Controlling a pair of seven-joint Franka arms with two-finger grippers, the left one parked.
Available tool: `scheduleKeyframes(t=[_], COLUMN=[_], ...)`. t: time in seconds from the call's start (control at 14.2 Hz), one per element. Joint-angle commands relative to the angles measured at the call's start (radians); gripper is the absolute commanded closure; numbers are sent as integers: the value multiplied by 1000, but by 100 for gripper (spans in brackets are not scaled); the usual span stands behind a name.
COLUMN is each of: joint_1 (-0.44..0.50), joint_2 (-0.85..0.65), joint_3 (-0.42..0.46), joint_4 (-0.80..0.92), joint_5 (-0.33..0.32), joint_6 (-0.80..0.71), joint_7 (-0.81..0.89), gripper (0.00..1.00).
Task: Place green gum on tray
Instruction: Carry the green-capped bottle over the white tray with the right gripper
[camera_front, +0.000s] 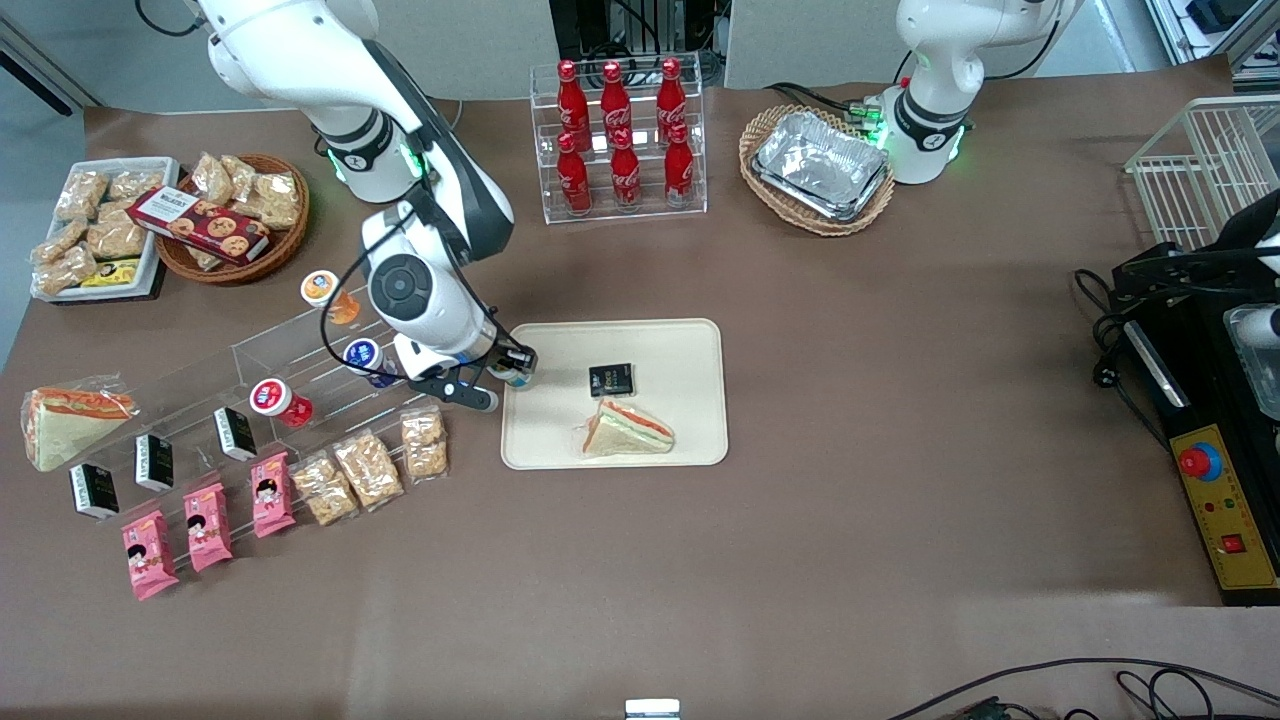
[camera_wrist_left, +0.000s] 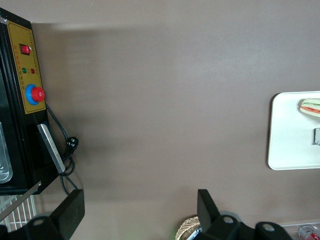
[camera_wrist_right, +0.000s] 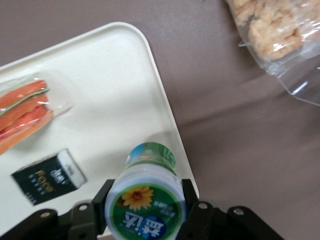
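**Green gum held over the tray's edge**

The gripper (camera_front: 513, 368) is clamped on the green gum (camera_wrist_right: 146, 201), one finger on each side of the bottle just under its white-rimmed lid. In the right wrist view the lid faces the camera, showing a sunflower print, and the teal body points down toward the tray (camera_wrist_right: 115, 90).

In the front view the bottle (camera_front: 516, 374) is at the tray's (camera_front: 680, 440) edge nearest the working arm's end of the tabletop (camera_front: 900, 400), at about 9 o'clock from the tray's centre. Whether its base touches the tray cannot be told.

A small black packet (camera_front: 611, 380) lies on the tray near its centre, and a wrapped sandwich (camera_front: 628, 430) lies at roughly 6 o'clock from that packet, nearer the front camera.
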Motion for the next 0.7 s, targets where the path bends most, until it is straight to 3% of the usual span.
scheduleKeyframes(t=[0.0, 0.21, 0.35, 0.63], joint_1=[39, 41, 41, 27], joint_2=[65, 85, 82, 45], joint_3=[-3, -3, -3, -7], joint_4=[-12, -12, -12, -9], joint_5=[27, 29, 42, 44], joint_6=[102, 125, 122, 100], joint_7=[5, 5, 5, -10], gripper=[49, 45, 0, 0])
